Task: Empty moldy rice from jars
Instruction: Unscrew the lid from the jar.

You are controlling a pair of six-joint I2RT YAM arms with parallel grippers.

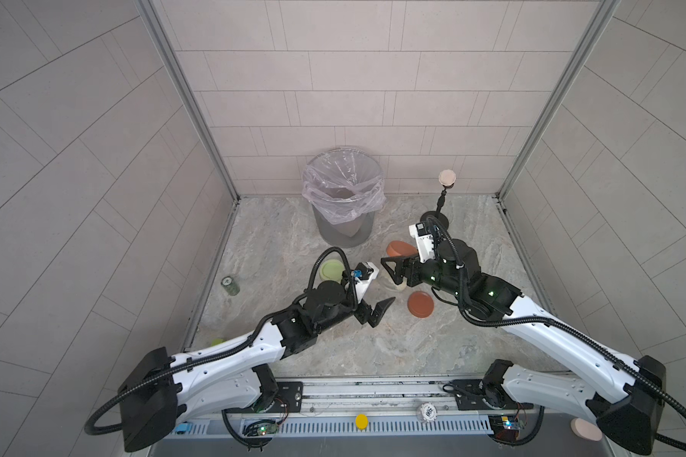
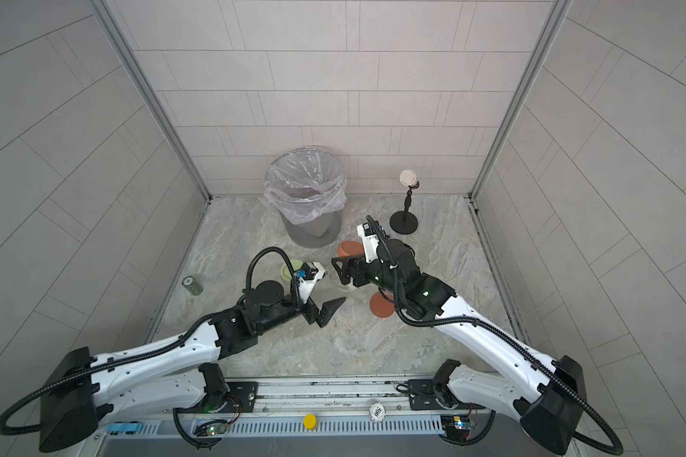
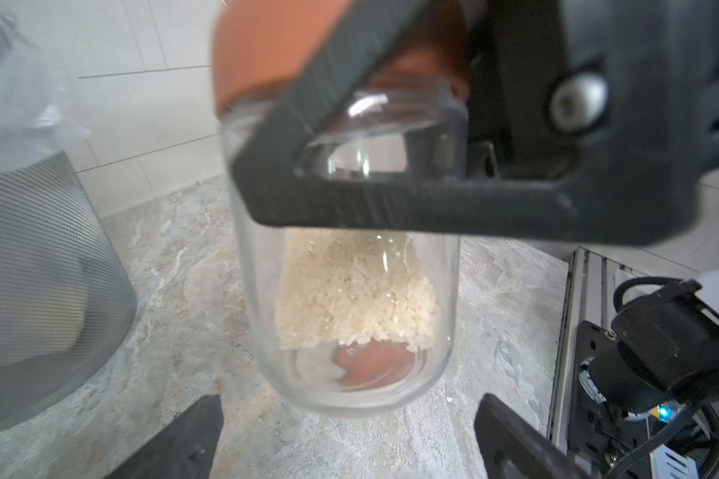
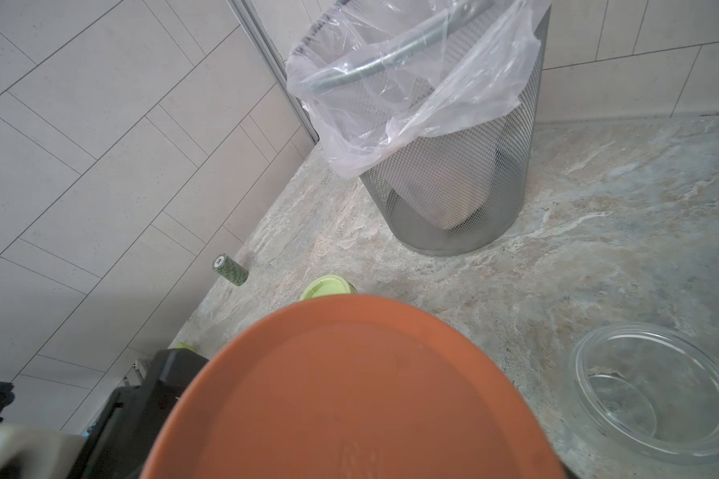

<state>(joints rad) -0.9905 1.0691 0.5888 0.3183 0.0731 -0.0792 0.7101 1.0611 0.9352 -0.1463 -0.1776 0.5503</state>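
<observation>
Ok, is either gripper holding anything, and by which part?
Right gripper: the jar of rice, clamped across the glass just under its lid. Left gripper open, empty.

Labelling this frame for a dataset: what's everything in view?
held jar: one, clear glass with rust-red lid, tilted in the right gripper
moldy rice: one clump, off-white, inside the held jar
empty jar: one, clear, lidless, upright on the table
green-lidded jar: one, pale green lid, table, left of centre
loose lid: one, rust-red, flat on the table
bin: one, grey mesh with clear liner, by the back wall
can: one, dark green, by table's left edge
stand: one, black with pale round head, back right
table: one, marbled grey
left gripper: one, black, open and empty
right gripper: one, black, shut on the held jar
</observation>
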